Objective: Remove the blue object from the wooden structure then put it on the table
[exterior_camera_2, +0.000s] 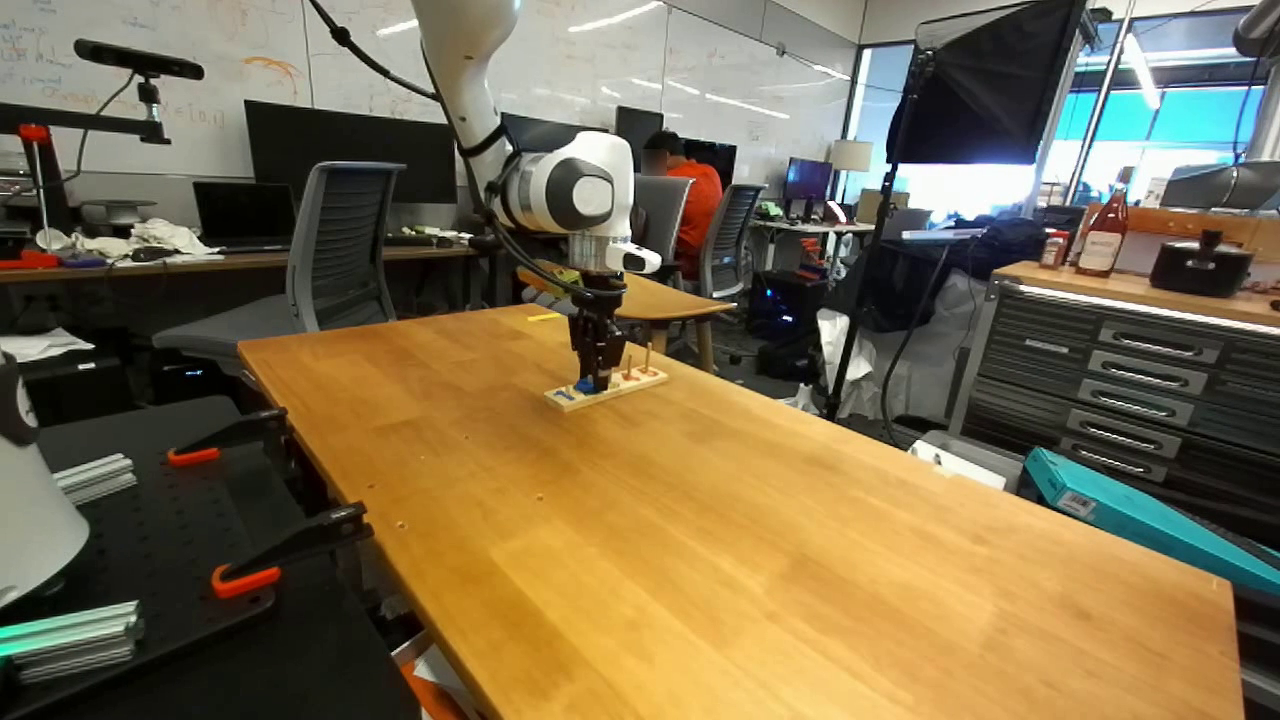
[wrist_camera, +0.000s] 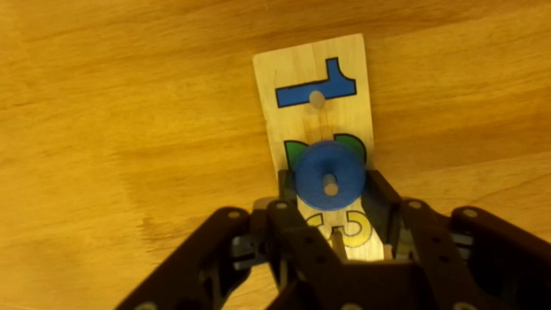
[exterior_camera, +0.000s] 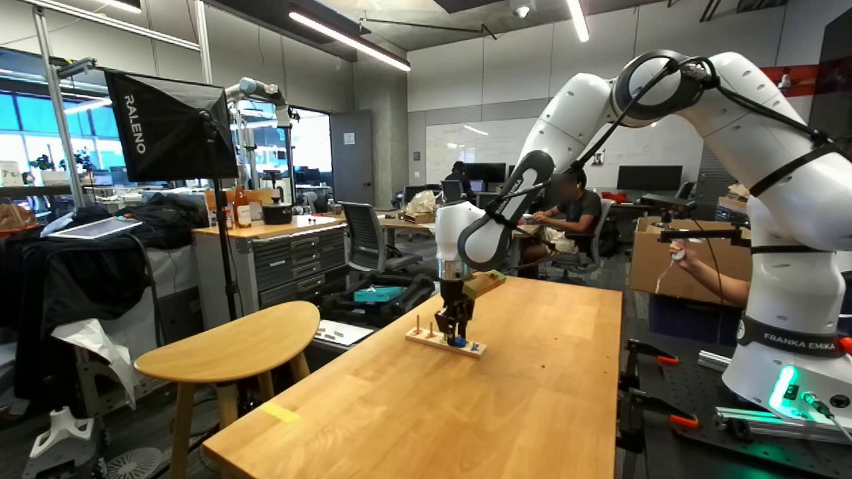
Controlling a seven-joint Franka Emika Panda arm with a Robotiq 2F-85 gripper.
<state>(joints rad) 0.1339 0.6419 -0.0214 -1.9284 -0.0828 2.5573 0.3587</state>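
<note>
Wrist view: honey-coloured wood of the table (wrist_camera: 129,142), streaked across with darker grain. On it, a long, narrow, flat wooden board (wrist_camera: 318,125), paler and finer-grained, softly rounded at the corners. Along its face, in flat colour with dark outlines, a blue numeral 1 (wrist_camera: 333,88), then partly hidden green curves (wrist_camera: 356,143), then a partly hidden yellow 3 (wrist_camera: 365,228). On the 1, a short round peg (wrist_camera: 317,99), seen nearly end-on. In both exterior views, two slim pegs (exterior_camera: 418,323), upright near the board's opposite end.

Over the green curves, a smooth blue ring (wrist_camera: 314,183), circular in outline, with a gentle sheen and an even edge; painted wood or plastic, impossible to tell. Threaded around a pale wooden peg (wrist_camera: 330,187), visible through the hole. Set directly between the fingers (wrist_camera: 381,193) of the gripper (wrist_camera: 331,183), right at their ends. In both exterior views, just a small patch of blue low at the fingertips; flat on the board or slightly raised, impossible to tell.

Black, jointed, pointing straight down over the board in both exterior views. Jaws part-way together, a dark pad (wrist_camera: 286,185) on either side touching the blue rim, the space between wholly filled: clamped on the ring.
</note>
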